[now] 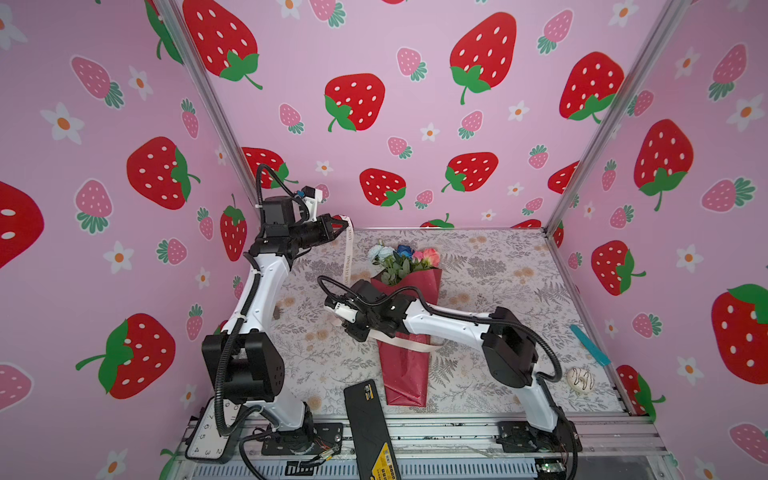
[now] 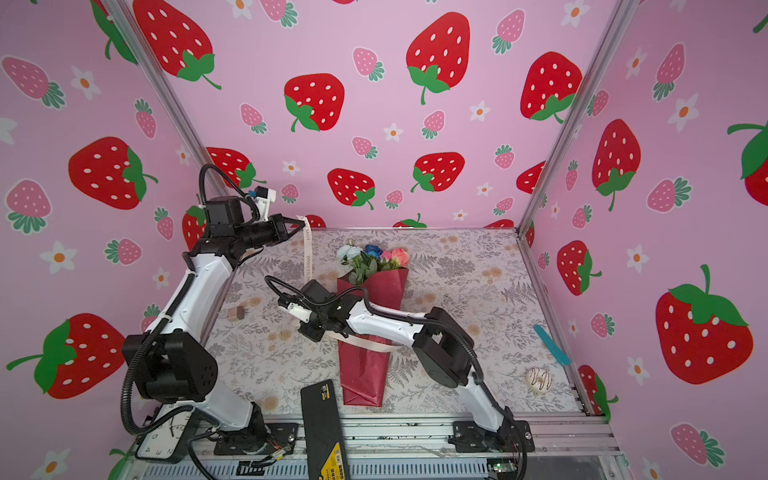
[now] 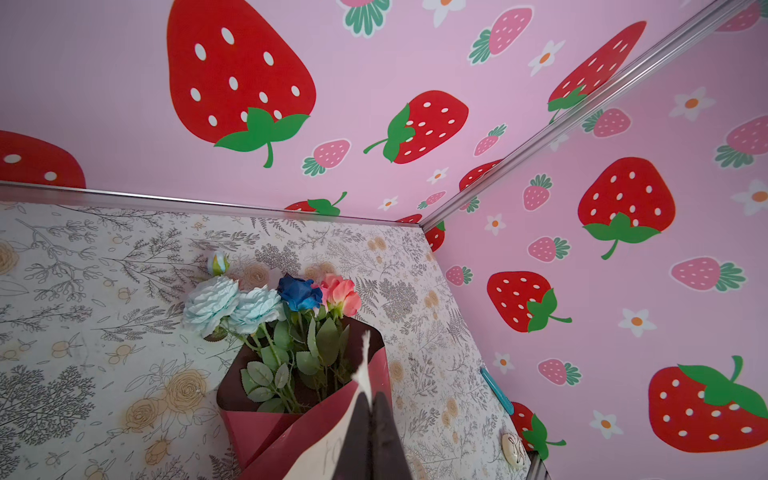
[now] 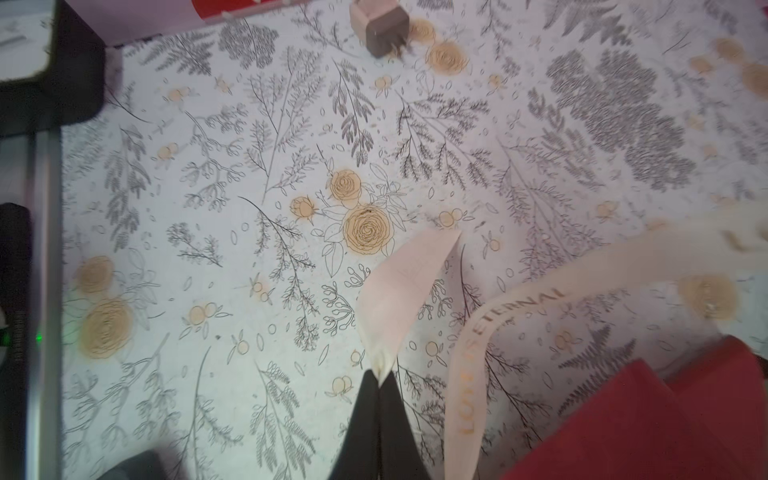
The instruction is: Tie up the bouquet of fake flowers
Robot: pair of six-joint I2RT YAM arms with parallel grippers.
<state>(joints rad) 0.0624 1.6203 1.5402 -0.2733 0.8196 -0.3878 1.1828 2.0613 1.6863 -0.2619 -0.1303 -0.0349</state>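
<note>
Currently left tool (image 1: pixel 345 225) is clamping one ribbon (image 1: pixel 348 254) end, raised left of the bouquet (image 1: pixel 405 370); right tool (image 4: pixel 379 380) is pinching the other end just beside the bouquet's wrap.

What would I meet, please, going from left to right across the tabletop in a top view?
small brown block → bouquet of fake flowers → teal strip

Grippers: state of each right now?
Left gripper: shut on the cream ribbon, held high.
Right gripper: shut on the cream ribbon too, low beside the bouquet.
</note>
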